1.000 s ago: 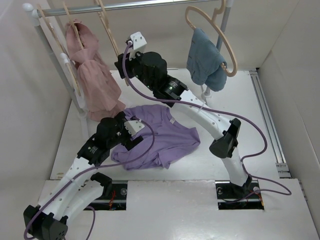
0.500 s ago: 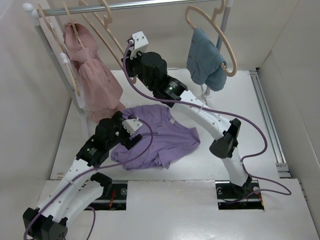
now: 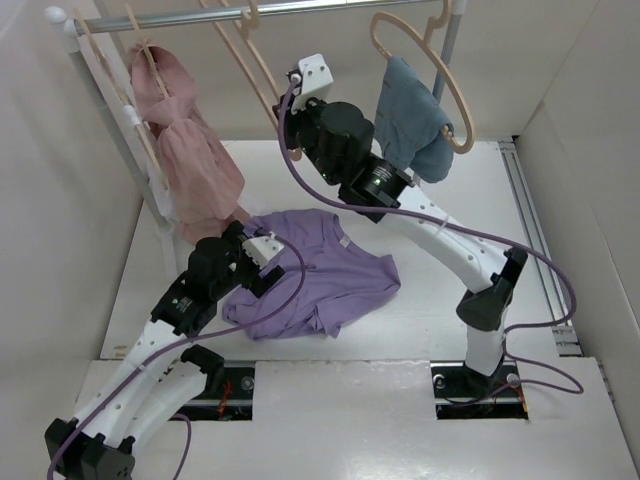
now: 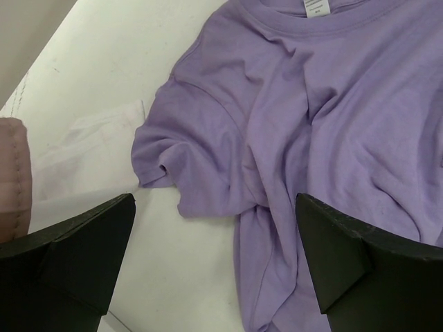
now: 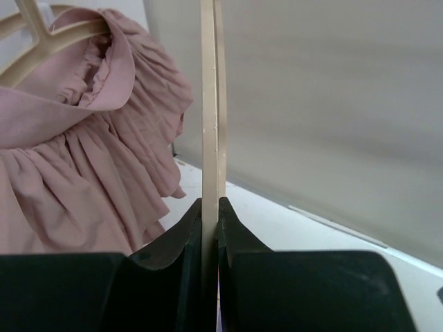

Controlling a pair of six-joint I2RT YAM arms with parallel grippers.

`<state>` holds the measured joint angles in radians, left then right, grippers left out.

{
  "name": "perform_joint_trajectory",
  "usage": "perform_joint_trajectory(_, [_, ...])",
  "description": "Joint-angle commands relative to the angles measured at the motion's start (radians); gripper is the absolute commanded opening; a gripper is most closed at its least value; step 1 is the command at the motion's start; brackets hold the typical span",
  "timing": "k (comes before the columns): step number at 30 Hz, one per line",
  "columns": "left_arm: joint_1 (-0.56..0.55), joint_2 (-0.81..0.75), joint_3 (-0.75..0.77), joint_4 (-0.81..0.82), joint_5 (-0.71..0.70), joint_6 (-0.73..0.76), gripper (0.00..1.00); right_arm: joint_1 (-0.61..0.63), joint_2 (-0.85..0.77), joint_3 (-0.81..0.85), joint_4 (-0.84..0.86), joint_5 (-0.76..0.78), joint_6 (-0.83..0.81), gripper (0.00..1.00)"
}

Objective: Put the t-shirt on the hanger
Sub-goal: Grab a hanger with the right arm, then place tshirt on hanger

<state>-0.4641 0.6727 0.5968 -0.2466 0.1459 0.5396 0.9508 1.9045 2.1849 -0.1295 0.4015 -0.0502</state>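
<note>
Lavender short-sleeved t-shirt (image 3: 320, 280), rumpled, white neck label (image 4: 315, 7) visible, spread below rail (image 3: 170, 16), pale beige hanger (image 5: 210, 104) at rail, clamped by right gripper (image 5: 210, 214), jaws nearly closed, left gripper (image 4: 214, 200) spread wide, empty, below rail, three hangers, three garments (image 3: 190, 150)

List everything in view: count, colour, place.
t-shirt: one, lavender, crumpled on the table before the left arm.
hanger: one, pale beige, bare, up by the rail, clamped in the right gripper.
pink garment: one, dusty pink, hanging at the rail's left end.
blue garment: one, blue-grey, hanging at the rail's right end.
garment hangers: at least two, beige, bearing the pink and blue garments.
rail: one, grey metal, across the back.
table: one, white.
left gripper: one, black, open above the t-shirt.
right gripper: one, black, shut on the hanger.
</note>
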Motion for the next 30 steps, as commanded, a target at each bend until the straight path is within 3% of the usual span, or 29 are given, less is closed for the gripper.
perform_joint_trajectory(1, [-0.001,0.004,0.006,0.030,0.026,-0.020,1.00,0.008,-0.082,-0.052,0.113,0.025,-0.043,0.00])
perform_joint_trajectory(13, [-0.001,-0.061,-0.008,0.043,0.119,0.028,0.95,0.008,-0.287,-0.405,0.123,-0.102,-0.071,0.00])
perform_joint_trajectory(17, [-0.001,-0.079,0.001,0.033,0.195,0.077,0.87,0.008,-0.363,-0.529,0.123,-0.136,-0.062,0.00])
perform_joint_trajectory(19, [-0.001,-0.079,0.001,0.033,0.195,0.086,0.78,-0.004,-0.421,-0.609,0.123,-0.183,-0.042,0.00])
perform_joint_trajectory(23, [-0.001,-0.079,0.052,0.015,0.254,0.095,0.66,-0.093,-0.562,-0.789,0.097,-0.323,0.025,0.00])
perform_joint_trajectory(26, [-0.001,-0.079,0.109,-0.023,0.400,0.154,0.64,-0.173,-0.648,-0.925,0.042,-0.371,0.052,0.00])
perform_joint_trajectory(30, [-0.010,-0.055,0.132,0.003,0.501,0.099,0.68,-0.213,-0.767,-1.025,-0.042,-0.386,0.061,0.00])
